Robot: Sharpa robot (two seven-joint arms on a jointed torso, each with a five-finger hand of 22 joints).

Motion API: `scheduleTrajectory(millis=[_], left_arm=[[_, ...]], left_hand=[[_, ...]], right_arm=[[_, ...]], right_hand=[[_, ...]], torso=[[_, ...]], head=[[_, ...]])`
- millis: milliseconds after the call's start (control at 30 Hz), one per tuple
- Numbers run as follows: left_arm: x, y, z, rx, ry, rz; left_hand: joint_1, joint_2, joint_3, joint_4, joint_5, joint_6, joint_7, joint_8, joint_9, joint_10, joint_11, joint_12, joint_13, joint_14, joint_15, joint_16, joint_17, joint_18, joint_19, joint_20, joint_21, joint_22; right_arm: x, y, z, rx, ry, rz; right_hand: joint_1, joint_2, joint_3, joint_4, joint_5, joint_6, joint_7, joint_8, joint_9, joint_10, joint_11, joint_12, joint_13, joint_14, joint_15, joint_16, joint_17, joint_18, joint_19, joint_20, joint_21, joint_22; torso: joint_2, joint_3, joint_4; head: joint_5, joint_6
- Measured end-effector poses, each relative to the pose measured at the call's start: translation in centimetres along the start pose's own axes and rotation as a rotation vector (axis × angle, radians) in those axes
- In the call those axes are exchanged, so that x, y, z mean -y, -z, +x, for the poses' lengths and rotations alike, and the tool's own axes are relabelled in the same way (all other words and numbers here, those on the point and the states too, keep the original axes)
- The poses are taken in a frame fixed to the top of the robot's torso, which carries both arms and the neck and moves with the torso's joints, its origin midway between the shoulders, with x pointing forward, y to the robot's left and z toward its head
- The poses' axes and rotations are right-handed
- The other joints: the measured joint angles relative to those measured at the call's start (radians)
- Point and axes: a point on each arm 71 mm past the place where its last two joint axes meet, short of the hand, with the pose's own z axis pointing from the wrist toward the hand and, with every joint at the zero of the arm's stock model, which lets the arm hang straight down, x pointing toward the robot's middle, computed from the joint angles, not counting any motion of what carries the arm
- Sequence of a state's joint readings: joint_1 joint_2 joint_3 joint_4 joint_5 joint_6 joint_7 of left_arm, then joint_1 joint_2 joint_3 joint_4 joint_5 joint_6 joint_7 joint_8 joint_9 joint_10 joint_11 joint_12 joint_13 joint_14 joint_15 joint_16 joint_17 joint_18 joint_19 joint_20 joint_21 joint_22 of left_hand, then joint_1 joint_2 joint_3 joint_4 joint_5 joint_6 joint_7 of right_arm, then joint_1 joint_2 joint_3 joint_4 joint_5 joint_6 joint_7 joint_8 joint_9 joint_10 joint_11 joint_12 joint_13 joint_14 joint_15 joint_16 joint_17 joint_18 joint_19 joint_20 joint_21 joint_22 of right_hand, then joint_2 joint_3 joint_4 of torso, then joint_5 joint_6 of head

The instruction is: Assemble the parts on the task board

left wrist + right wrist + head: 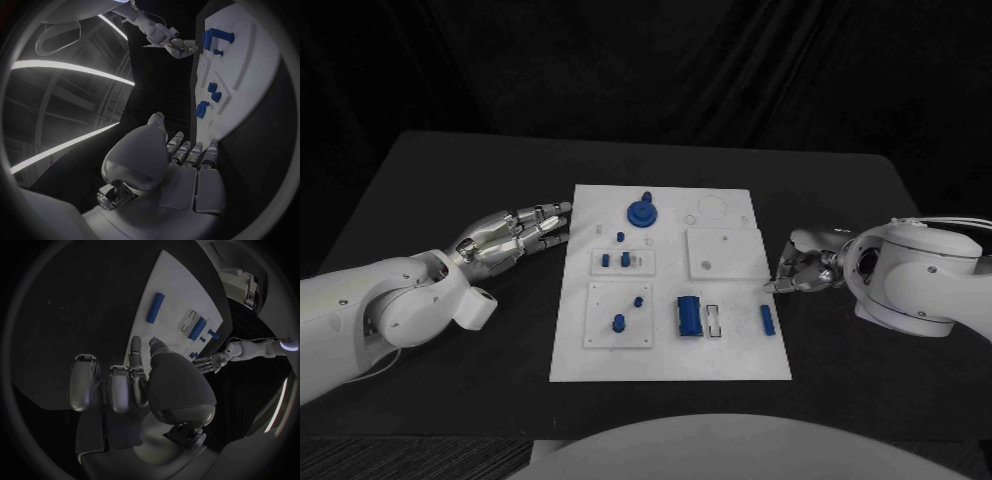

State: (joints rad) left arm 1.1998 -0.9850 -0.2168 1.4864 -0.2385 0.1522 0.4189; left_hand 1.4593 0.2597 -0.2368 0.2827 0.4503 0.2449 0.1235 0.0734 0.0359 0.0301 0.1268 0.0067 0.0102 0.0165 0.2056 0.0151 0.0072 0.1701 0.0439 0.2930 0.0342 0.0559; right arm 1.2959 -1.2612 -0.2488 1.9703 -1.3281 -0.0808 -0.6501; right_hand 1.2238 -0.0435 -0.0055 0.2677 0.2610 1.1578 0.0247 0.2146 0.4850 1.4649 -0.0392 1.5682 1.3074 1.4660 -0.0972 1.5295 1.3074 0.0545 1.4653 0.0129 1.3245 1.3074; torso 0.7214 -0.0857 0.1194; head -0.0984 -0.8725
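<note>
Nearest the camera lay the near edge of the task board (pixel 671 365), a flat white rectangular plate, matte and smooth, in the middle of the black table (pixel 430 180). On it:
- raised square white sub-plate (pixel 726 254), right of centre, with a small round hole;
- blue cylinder (pixel 688 315), lying on its side near the middle, beside a narrow rectangular slot (pixel 714 320);
- slim blue bar (pixel 766 319), lying near the right edge;
- blue round knob with a stem (pixel 643 211), standing at the far middle;
- small blue pegs (pixel 626 260) standing in the left sub-plates.

Left hand (pixel 516 234), silver and glossy, segmented: hovered just beside the board's left edge, fingers extended and slightly apart, holding nothing. Right hand (pixel 803 268), same make: hovered above the table at the board's right edge, fingers curled inward; whether they pinched anything could not be told.
</note>
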Motion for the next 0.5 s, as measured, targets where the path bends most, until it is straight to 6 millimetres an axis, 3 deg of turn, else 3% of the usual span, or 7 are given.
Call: scheduleTrajectory(millis=[300, 500], left_arm=[[0.0, 0.0, -0.1, 0.001, -0.001, 0.000], [0.0, -0.1, 0.0, 0.000, -0.001, 0.000]], left_hand=[[0.000, 0.000, 0.000, 0.000, 0.000, 0.000, 0.000, 0.000, 0.000, 0.000, 0.000, 0.000, 0.000, 0.000, 0.000, 0.000, 0.000, 0.000, 0.000, 0.000, 0.000, 0.000], [0.000, 0.000, 0.000, 0.000, 0.000, 0.000, 0.000, 0.000, 0.000, 0.000, 0.000, 0.000, 0.000, 0.000, 0.000, 0.000, 0.000, 0.000, 0.000, 0.000, 0.000, 0.000]], right_arm=[[-0.6, 0.2, 0.9, -0.018, 0.025, -0.013], [-0.7, 0.3, 1.7, -0.035, 0.030, -0.015]], right_hand=[[-0.061, -0.017, 0.007, 0.015, -0.117, 0.028, 0.003, -0.025, -0.017, 0.000, 0.000, 0.000, 0.000, 0.000, 0.000, 0.000, 0.000, 0.000, 0.000, 0.000, 0.016, 0.000], [-0.079, -0.025, 0.013, 0.021, -0.147, 0.034, 0.002, -0.027, -0.019, 0.000, 0.000, 0.000, 0.000, 0.000, 0.000, 0.000, 0.000, 0.000, 0.000, 0.000, 0.016, 0.000]], torso=[[0.001, 0.0007, 0.0000], [0.000, 0.0007, -0.0001]], head=[[0.000, 0.000], [0.005, 0.000]])
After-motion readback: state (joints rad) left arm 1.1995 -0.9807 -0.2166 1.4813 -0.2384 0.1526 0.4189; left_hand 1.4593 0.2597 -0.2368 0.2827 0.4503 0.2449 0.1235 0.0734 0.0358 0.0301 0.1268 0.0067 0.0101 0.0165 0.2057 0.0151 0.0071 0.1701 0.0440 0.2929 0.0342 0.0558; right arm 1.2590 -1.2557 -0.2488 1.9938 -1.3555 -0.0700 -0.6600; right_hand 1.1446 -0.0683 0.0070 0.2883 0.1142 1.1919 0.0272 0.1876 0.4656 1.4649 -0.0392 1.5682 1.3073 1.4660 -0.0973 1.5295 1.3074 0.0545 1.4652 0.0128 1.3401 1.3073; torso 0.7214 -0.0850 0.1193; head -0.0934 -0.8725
